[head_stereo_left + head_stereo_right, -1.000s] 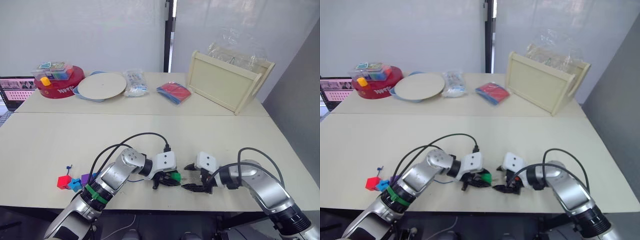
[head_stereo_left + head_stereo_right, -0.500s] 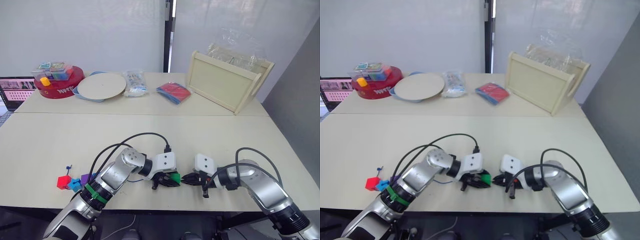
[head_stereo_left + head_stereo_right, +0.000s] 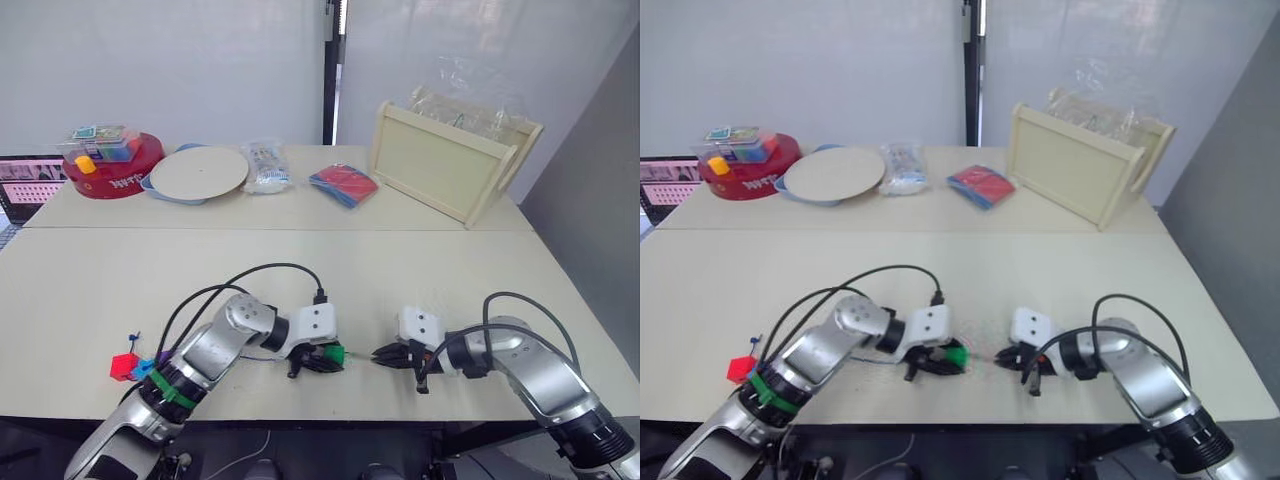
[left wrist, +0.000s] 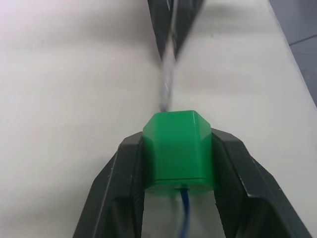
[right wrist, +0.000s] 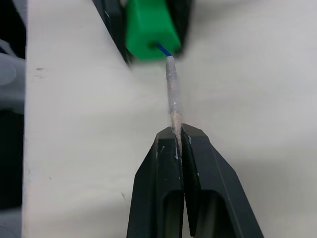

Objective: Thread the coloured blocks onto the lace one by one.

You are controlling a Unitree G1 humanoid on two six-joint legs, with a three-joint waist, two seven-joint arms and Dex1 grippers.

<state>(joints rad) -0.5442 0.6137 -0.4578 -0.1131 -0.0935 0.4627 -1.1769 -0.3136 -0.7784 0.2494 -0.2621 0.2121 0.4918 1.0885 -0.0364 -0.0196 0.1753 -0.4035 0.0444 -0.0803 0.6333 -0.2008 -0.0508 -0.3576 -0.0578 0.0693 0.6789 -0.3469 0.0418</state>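
My left gripper [image 3: 322, 358] is shut on a green block [image 4: 178, 148] just above the table near its front edge. The lace runs through that block: dark-blue cord [image 4: 185, 208] enters on one side, and the stiff pale tip [image 5: 172, 96] sticks out of the other. My right gripper [image 5: 177, 131] is shut on the end of that tip, a short way right of the green block [image 3: 337, 354]. A red block [image 3: 124, 366], a cyan block [image 3: 143, 369] and a purple block [image 3: 164, 358] lie together at the front left.
At the back stand a red round tub [image 3: 113, 172] with toys on top, a pale round plate [image 3: 198, 172], a clear packet [image 3: 267, 165], a red-and-blue packet [image 3: 345, 185] and a wooden crate [image 3: 450, 165]. Black cables [image 3: 260, 275] loop over the table behind my left arm.
My right gripper went from open to shut, closing on the lace tip beside the green block, then drew back slightly to the right. The left gripper kept its hold.
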